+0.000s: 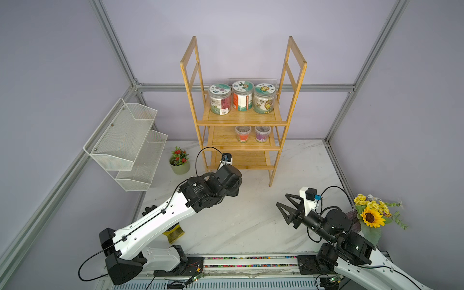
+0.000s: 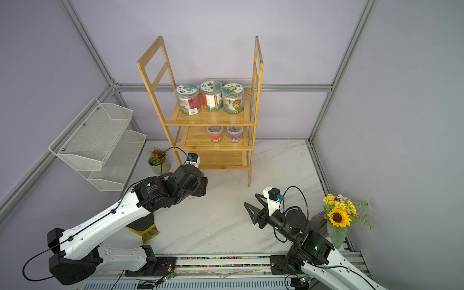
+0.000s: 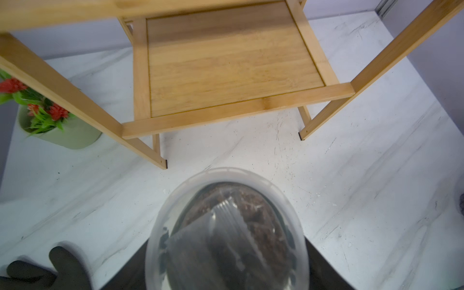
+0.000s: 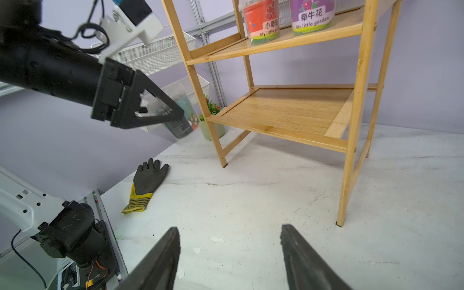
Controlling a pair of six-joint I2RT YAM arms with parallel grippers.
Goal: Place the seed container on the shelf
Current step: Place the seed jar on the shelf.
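the left gripper clamps the seed container off the table, facing the bare bottom tier of the shelf, likely to raise it to the middle tier; the right gripper hangs open, empty.

Top views overhead; wrist views low, facing shelf.

We see a bamboo shelf: three jars on its top tier, two cups on its middle. The left arm reaches to its lowest tier; the right gripper hovers near it, fingers apart.
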